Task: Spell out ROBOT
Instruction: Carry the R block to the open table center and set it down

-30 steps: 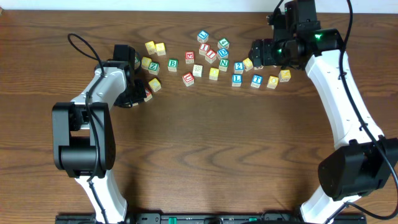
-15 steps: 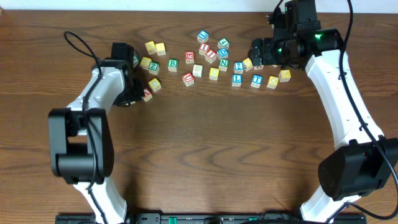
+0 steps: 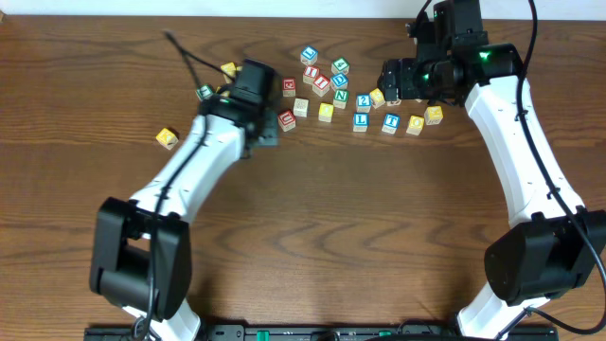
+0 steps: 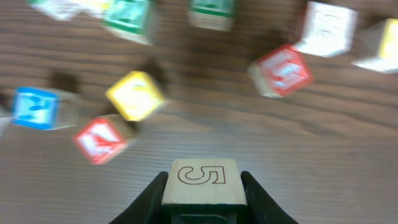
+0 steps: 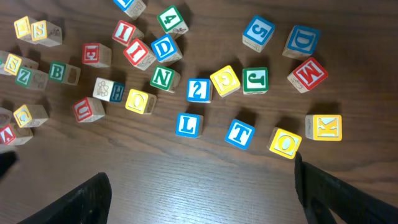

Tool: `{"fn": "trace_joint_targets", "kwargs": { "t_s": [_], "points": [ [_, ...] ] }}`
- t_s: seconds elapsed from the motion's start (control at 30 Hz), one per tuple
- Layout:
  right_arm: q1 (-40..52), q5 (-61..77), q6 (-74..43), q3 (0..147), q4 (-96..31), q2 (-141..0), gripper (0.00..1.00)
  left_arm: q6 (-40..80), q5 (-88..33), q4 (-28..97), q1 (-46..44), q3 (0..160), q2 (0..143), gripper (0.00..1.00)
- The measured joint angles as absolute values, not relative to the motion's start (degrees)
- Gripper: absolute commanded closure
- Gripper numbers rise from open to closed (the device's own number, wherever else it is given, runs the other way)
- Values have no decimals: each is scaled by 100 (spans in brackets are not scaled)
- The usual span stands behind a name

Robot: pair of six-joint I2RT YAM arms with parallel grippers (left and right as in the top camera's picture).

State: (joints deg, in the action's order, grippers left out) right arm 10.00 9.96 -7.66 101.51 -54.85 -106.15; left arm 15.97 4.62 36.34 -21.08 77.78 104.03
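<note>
My left gripper is shut on a pale wooden block with an outlined "5" on top, held above the table. In the overhead view it is beside a red block. The left wrist view is motion-blurred. My right gripper is open and empty, hovering over the right part of the block cluster. Below it lie a blue T, a yellow O, a blue L and a green J.
Several more letter and number blocks lie scattered along the back of the table. One yellow block sits alone at the left, and a green one lies near the left arm's cable. The wooden table stretches toward the front.
My left arm has swung right from the left block group to the middle, now holding the "5" block. A yellow block has come into view at the left. The right arm has not moved.
</note>
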Motion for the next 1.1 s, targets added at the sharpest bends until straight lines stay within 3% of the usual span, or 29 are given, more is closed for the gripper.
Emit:
{"fn": "trace_joint_targets", "kwargs": {
  "t_s": [0.4,1.1],
  "points": [
    [1004,939,-766,10151,-5590,-10615,11,2080,36,3107,-2818,7776,10945,72],
    [1004,934,-766,10151,-5739,-10615,11,2123,-449,3223,-2838,7778,11563,74]
  ]
}}
